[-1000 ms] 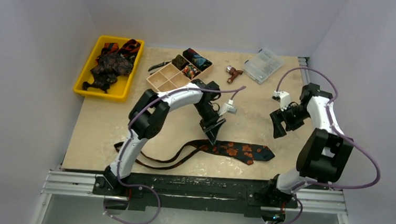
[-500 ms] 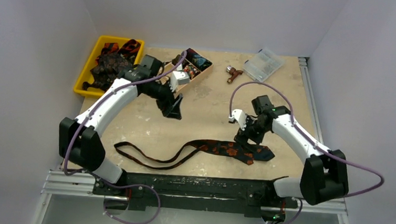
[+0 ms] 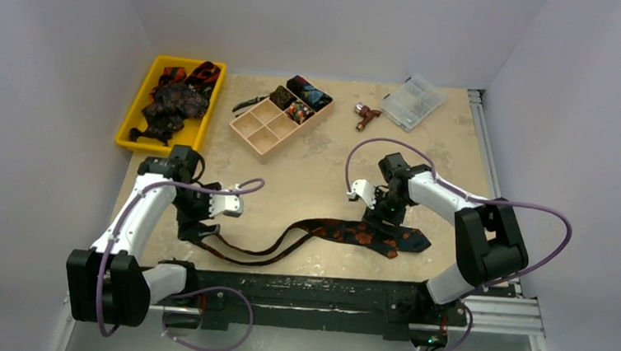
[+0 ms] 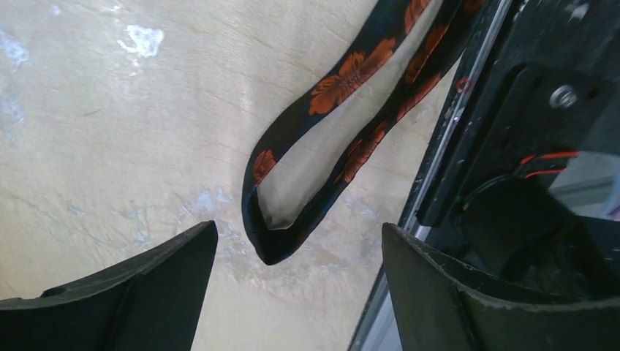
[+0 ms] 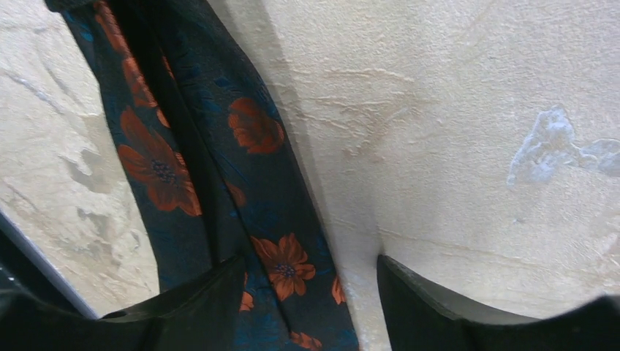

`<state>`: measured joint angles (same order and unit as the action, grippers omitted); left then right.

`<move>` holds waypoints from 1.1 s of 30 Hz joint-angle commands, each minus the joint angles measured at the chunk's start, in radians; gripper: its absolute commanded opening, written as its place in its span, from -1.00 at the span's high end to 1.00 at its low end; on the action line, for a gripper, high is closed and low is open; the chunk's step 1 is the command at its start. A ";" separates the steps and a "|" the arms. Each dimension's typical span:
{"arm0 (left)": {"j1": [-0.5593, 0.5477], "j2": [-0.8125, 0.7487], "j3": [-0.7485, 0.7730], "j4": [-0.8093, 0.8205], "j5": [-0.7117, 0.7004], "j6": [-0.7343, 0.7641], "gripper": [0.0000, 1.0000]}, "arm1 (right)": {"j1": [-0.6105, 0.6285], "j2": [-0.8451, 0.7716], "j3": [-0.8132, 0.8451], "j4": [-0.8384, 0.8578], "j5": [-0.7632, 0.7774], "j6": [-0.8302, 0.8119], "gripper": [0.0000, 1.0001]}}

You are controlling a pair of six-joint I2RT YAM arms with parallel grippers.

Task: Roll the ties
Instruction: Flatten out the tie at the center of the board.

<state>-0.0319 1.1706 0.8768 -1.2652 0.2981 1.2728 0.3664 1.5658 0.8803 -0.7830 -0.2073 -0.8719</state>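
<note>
One tie lies along the table's near edge, its long axis running left to right. The left claw, fingers apart, hangs over its narrow looped end. The right claw, likewise apart, sits over the wide end.

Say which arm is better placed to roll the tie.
Probably left: the tie's folded end sits centred in the left gripper; the right gripper is over the wide part, short of the tip.
</note>
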 commanded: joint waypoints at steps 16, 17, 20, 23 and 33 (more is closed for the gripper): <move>0.008 0.021 -0.271 0.281 -0.018 0.429 -0.34 | -0.005 0.021 -0.093 -0.051 0.026 -0.088 0.36; 0.008 0.019 -0.266 0.268 -0.015 0.422 -0.07 | -0.010 0.011 -0.105 -0.060 0.031 -0.100 0.37; 0.008 0.041 -0.195 0.141 0.005 0.400 0.82 | -0.038 -0.028 -0.146 -0.070 0.070 -0.128 0.47; 0.011 0.126 -0.055 -0.010 0.052 0.336 1.00 | -0.110 -0.050 -0.150 -0.111 0.095 -0.204 0.56; 0.017 0.616 0.243 -0.197 -0.009 0.165 1.00 | -0.222 0.156 -0.045 -0.230 0.181 -0.373 0.96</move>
<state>-0.0246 1.6390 1.0630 -1.3605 0.3401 1.5162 0.1497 1.5867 0.8330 -0.9802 -0.0834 -1.1511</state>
